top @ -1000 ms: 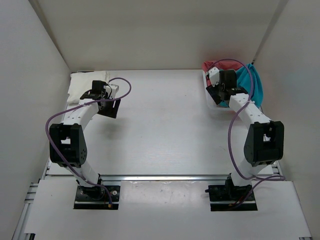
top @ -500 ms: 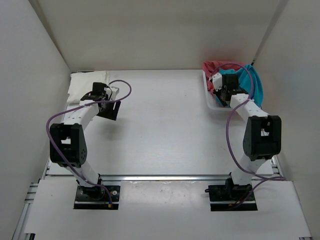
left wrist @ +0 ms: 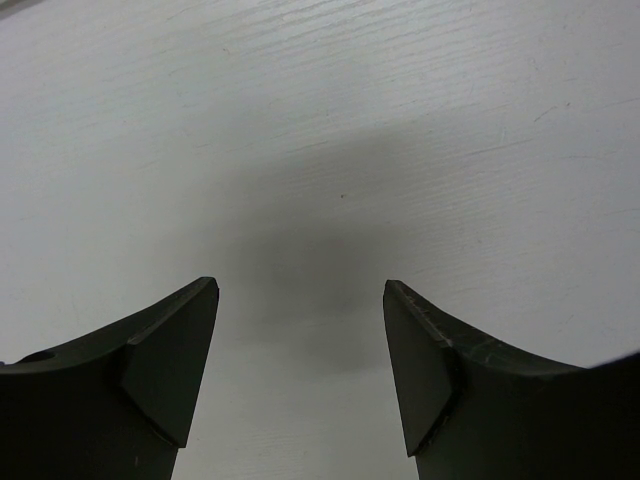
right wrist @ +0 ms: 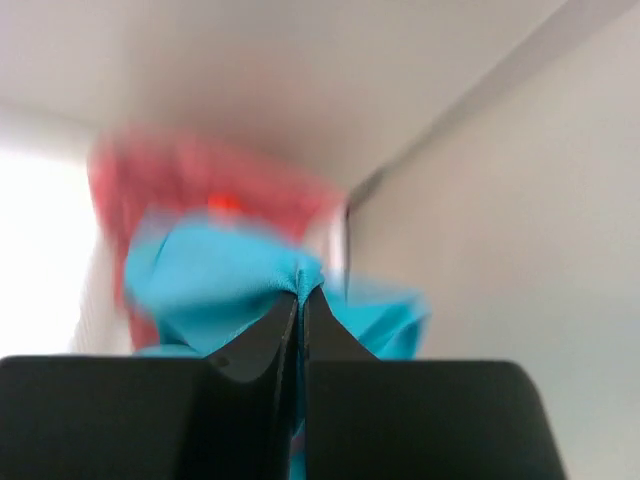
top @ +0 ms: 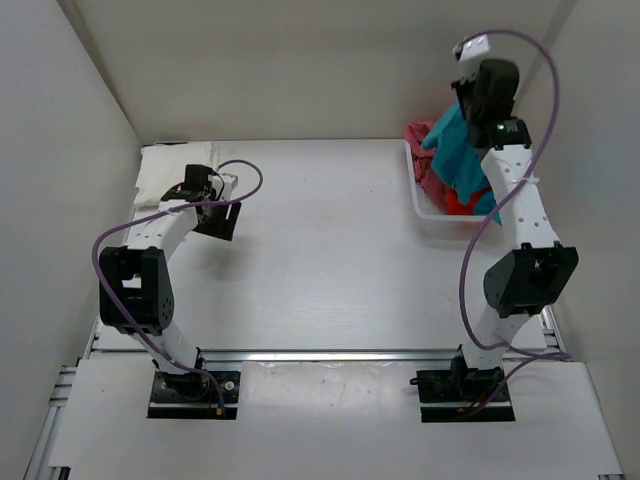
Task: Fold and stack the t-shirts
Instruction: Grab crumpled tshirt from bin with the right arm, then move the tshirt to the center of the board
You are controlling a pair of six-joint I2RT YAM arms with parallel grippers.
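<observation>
The right tool [right wrist: 301,292] is pinched shut on a fold of the teal shirt [top: 460,155], high above the basket [top: 426,214] at the far right corner of the surface [top: 330,250]. The limp cloth hangs straight down from it, tail among the orange shirt [top: 457,201] and red shirt [top: 418,133]. The left tool [left wrist: 300,290], jaws wide, hovers over bare surface by the white shirt [top: 170,170], far left corner. Laying teal out likely means carrying it leftward.

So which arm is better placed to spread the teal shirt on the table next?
Right. The right hand grips the teal shirt above the basket; the left hand hangs open, empty, across the table.
</observation>
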